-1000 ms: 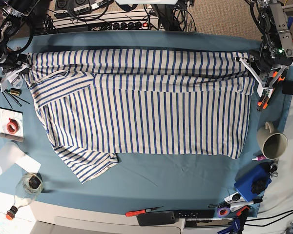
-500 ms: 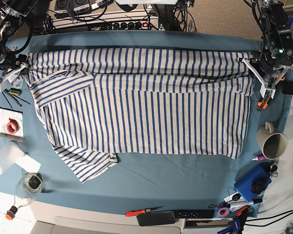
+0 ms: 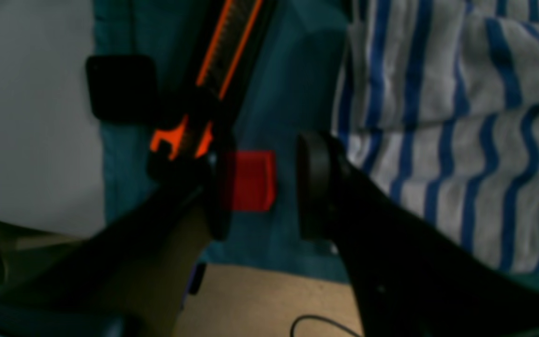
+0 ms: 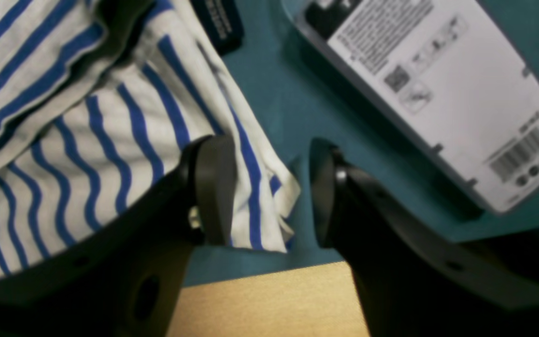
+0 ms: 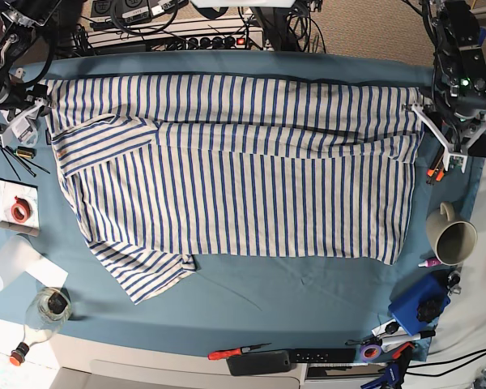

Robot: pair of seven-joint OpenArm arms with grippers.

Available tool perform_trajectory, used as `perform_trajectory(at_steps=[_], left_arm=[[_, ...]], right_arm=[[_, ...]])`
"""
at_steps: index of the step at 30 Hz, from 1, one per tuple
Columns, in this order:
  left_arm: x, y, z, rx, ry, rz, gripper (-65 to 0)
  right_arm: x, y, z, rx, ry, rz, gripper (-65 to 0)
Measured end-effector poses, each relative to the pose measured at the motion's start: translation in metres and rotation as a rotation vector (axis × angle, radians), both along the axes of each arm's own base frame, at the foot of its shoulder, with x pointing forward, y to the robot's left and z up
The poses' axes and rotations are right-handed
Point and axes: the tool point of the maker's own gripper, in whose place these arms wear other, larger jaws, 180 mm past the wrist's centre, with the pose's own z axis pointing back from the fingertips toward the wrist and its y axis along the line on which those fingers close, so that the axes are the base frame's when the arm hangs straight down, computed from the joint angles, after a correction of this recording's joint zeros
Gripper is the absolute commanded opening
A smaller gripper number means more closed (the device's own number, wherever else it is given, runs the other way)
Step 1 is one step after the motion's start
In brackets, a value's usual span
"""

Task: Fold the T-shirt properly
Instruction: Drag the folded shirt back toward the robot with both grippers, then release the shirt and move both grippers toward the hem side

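Observation:
The T-shirt (image 5: pixel 235 170), white with thin blue stripes, lies spread flat across the teal table (image 5: pixel 308 292), one sleeve sticking out at front left. My left gripper (image 5: pixel 429 130) is at its far right corner. In the left wrist view it (image 3: pixel 260 192) is open and empty over bare cloth, with the shirt (image 3: pixel 461 140) just right of its fingers. My right gripper (image 5: pixel 28 113) is at the far left corner. In the right wrist view it (image 4: pixel 269 192) is open, and a corner of the shirt (image 4: pixel 260 206) lies loose between its fingers.
By the left gripper lie an orange cutter (image 5: pixel 434 168), a black block (image 5: pixel 478 144) and a red block (image 3: pixel 251 180). A mug (image 5: pixel 452 235) and a blue box (image 5: pixel 421 304) stand at right. A tape roll (image 5: pixel 20 212), cup (image 5: pixel 4 267) and bottle (image 5: pixel 40 312) sit at left. A white labelled box (image 4: pixel 438 89) lies near the right gripper.
The shirt's far edge has shifted toward the back of the table and lies flatter. The left arm has moved a little outward and toward the front; the right arm has barely moved.

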Motion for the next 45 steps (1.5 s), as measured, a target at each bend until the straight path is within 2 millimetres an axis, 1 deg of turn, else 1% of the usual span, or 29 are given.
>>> perform_trajectory(at_steps=[3, 5, 7, 9, 10, 12, 14, 16, 19, 20, 23, 26, 28, 30, 33, 36, 40, 43, 45], left_arm=[[-0.013, 0.000, -0.008, 0.001, 0.037, 0.001, -42.6], [-0.016, 0.001, -0.009, 0.004, 0.048, 0.002, -42.6], [-0.016, 0.004, -0.007, 0.029, 0.046, 0.004, -42.6], [-0.014, 0.008, 0.000, 0.064, 0.032, 0.004, -42.6], [-0.013, 0.011, 0.005, 0.083, 0.018, 0.015, -42.6], [-0.009, 0.017, 0.013, 0.110, -0.014, 0.052, -42.6], [-0.008, 0.019, 0.016, 0.118, -0.028, 0.067, -42.6], [-0.006, 0.019, 0.016, 0.117, -0.040, 0.069, -42.6], [0.007, 0.014, 0.024, 0.093, -0.122, 0.052, -42.6], [0.014, 0.009, 0.028, 0.070, -0.158, 0.042, -42.6], [0.036, -0.003, 0.041, -0.003, -0.252, 0.023, -42.6], [0.055, -0.010, 0.056, -0.047, -0.324, 0.012, -42.6], [0.061, -0.010, 0.061, -0.049, -0.344, 0.012, -42.6], [0.062, -0.010, 0.062, -0.047, -0.350, 0.011, -42.6], [0.067, -0.011, 0.066, -0.053, -0.378, 0.007, -42.6], [0.078, -0.020, 0.078, -0.090, -0.456, -0.032, -42.6], [0.090, -0.044, 0.091, -0.164, -0.504, -0.154, -42.6], [0.098, -0.045, 0.100, -0.176, -0.542, -0.150, -42.7], [0.105, -0.042, 0.099, -0.186, -0.555, -0.141, -42.7]], right_arm=[[-0.006, 0.000, -0.003, 0.000, 0.017, 0.000, -38.8], [-0.007, 0.000, -0.003, 0.000, 0.020, -0.001, -38.8], [-0.006, 0.000, -0.002, -0.002, 0.015, -0.007, -38.8], [-0.003, -0.004, 0.006, -0.018, -0.008, -0.014, -38.9], [-0.002, -0.008, 0.014, -0.035, -0.030, -0.023, -38.8], [0.001, -0.019, 0.035, -0.086, -0.086, -0.046, -38.9], [-0.001, -0.034, 0.056, -0.159, -0.124, -0.075, -38.9], [0.000, -0.048, 0.078, -0.227, -0.192, -0.108, -38.8], [0.008, -0.059, 0.109, -0.274, -0.336, -0.159, -38.9], [0.013, -0.058, 0.114, -0.272, -0.366, -0.151, -38.9], [0.022, -0.053, 0.117, -0.258, -0.387, -0.124, -38.9], [0.034, -0.050, 0.123, -0.261, -0.406, -0.103, -38.9], [0.043, -0.047, 0.125, -0.259, -0.422, -0.090, -38.9], [0.050, -0.043, 0.126, -0.257, -0.428, -0.075, -38.9], [0.064, -0.033, 0.127, -0.251, -0.449, -0.037, -38.9], [0.081, -0.022, 0.125, -0.264, -0.450, 0.015, -38.9], [0.103, -0.007, 0.121, -0.315, -0.425, 0.092, -38.9], [0.118, 0.004, 0.119, -0.357, -0.408, 0.148, -38.9], [0.127, 0.011, 0.120, -0.376, -0.411, 0.172, -38.9]])
